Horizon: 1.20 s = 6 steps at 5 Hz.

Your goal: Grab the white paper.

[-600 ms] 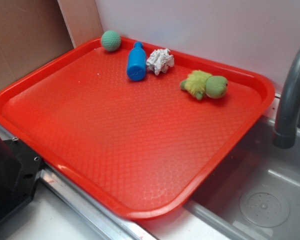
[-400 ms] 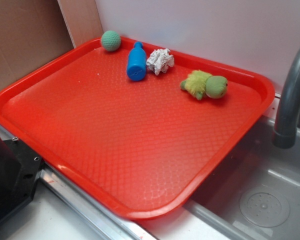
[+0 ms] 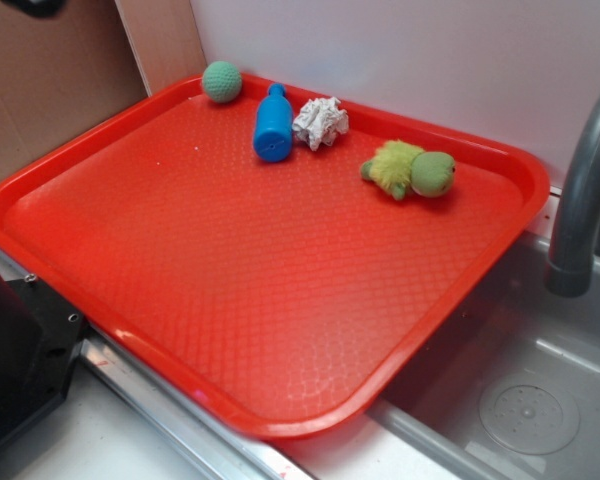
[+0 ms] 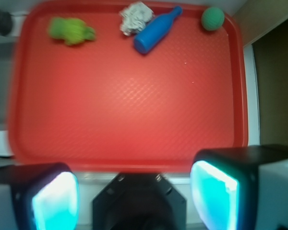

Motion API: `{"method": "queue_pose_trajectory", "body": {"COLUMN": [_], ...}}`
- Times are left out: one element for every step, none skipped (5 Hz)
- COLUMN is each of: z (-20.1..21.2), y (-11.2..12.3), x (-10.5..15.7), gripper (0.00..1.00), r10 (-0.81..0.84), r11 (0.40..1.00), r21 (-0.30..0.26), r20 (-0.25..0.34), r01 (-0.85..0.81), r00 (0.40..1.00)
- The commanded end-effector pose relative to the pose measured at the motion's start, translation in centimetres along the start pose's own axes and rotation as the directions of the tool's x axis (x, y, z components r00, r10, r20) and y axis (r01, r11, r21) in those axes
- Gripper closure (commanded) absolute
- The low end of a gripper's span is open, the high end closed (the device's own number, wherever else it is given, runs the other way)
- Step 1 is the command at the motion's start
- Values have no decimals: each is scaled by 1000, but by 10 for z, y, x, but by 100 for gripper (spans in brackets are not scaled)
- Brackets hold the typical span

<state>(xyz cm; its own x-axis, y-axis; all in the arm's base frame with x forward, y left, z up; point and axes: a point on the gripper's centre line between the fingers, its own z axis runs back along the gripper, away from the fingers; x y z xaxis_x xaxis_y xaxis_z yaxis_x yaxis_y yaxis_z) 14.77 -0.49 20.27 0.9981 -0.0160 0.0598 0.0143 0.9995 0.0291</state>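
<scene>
Your gripper (image 4: 134, 196) hangs wide open and empty, well short of the tray (image 3: 70, 165). The paper (image 3: 321, 122) sits at the far rim, just beside the bottle (image 3: 272, 125), so approach it from the clear side.

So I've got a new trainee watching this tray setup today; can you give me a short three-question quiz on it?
1. True or false: the gripper is shut on the white paper.
2. Which object lies closest to the white paper: A) green ball B) blue bottle C) green plush toy?
3. What do all four objects rest on?

Key: 1. False; its fingers stand apart, far from the paper. 2. B. 3. The red tray.
</scene>
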Motion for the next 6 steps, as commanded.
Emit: {"method": "queue_pose_trajectory", "body": {"z": [-36,-54,-81,-120,-145,-145], "y": [26,30,31,28,21,21], "x": [65,114,150,173,174,174], "gripper": [0,0,0,0,0,0], "r10": [-87,-37,-12,-6,-42,-42], "r11": [994,993,996,997,999,999], "r21": [-48,-109,-88,-73,0,0], "r20": [119,116,129,120,184,184], "r01": [93,50,23,14,43,43], "r00": [989,993,992,993,982,982]}}
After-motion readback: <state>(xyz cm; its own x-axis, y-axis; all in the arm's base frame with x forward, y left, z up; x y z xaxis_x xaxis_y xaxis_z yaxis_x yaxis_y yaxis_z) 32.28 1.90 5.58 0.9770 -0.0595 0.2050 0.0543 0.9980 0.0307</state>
